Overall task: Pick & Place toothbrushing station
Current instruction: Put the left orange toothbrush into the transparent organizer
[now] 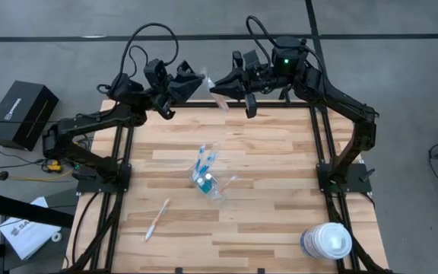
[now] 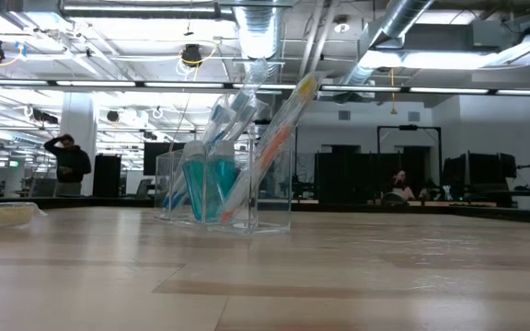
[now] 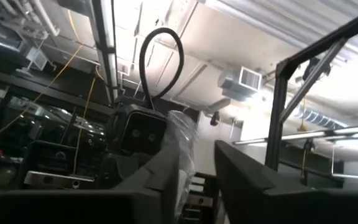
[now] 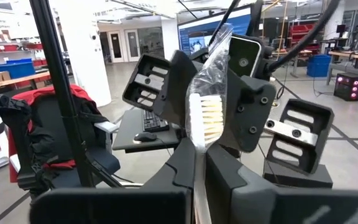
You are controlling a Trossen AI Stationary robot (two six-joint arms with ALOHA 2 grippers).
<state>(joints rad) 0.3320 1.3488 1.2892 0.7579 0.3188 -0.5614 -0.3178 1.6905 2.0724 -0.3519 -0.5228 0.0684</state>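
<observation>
High view: we see both arms raised at the far edge of the counter [image 1: 265,144]. The left claw [image 1: 191,82] and the right claw [image 1: 217,88] face each other, with a wrapped toothbrush [image 1: 213,85] between them, well above the wood. At mid-counter stands the clear cup [image 1: 208,180] with blue toothbrushes [image 1: 203,161] in it. One orange-and-white toothbrush [image 1: 157,218] lies loose nearer the front left, its long axis running diagonally, one end toward the cup. A white-lidded tub [image 1: 327,240] sits at the front right corner. We judge the task partly done: some pieces are in the cup, one brush is in the air, one lies unplaced.

Low view: no arm shows. The clear cup [image 2: 237,188] stands upright and holds two teal tubes [image 2: 207,188] and several brushes [image 2: 263,147], all leaning with their upper ends tilted to the right of the picture. People show far back in the room.

Left wrist view: the left claw [image 3: 196,171] has its jaws parted. Clear wrapping [image 3: 182,140] lies against one finger [image 3: 166,171]; we cannot tell whether it is gripped at all.

Right wrist view: the right claw [image 4: 199,168] is closed on the wrapped toothbrush [image 4: 205,121]. The long axis runs across the claw's fingertips, bristle head to one side, with the left claw just beyond. We judge a handover or regrip to be in hand; placing in the cup remains.
</observation>
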